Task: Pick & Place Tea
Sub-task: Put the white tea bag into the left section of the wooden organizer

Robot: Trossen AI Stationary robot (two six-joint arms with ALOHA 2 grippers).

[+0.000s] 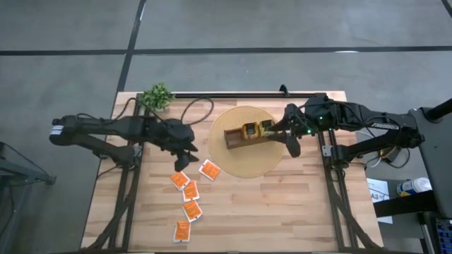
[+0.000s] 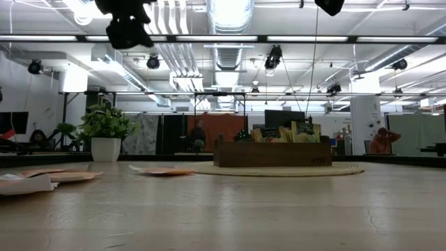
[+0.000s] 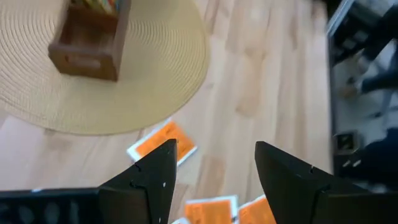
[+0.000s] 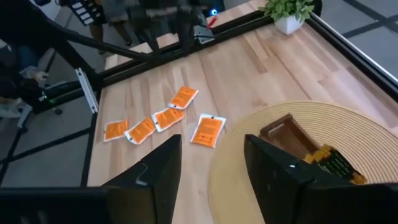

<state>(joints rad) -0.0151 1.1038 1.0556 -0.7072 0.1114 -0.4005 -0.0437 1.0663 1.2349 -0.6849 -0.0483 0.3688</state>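
Five orange-and-white sachets (image 1: 190,190) lie flat on the counter (image 1: 282,212), in a loose string left of the round mat (image 1: 244,166). The nearest one (image 1: 209,169) sits just beside the mat's edge. More sachets, yellow and green, stand upright in the box (image 1: 244,135) on the mat, packed toward its right end; the left compartment looks bare.

Handling, judged: the sachets are very light, thin, slightly limp and probably slick-surfaced. Lying flat, they offer almost no height to grip. Best hold is likely across one edge or a corner, with one finger sliding under, or by pressing down and pinching so the packet buckles up. They would shift easily if nudged. Crush risk is low.

Left tool (image 3: 214,177): fingers spread, nothing between them. It hangs above the counter over the upper end of the string, pointing down toward the sachets, with the arm reaching in from the left edge.

Right tool (image 4: 211,168): fingers spread, empty. It is raised above the mat just right of the box, its arm stretching in from the right side. In the low view both tools are high, clear of the counter.
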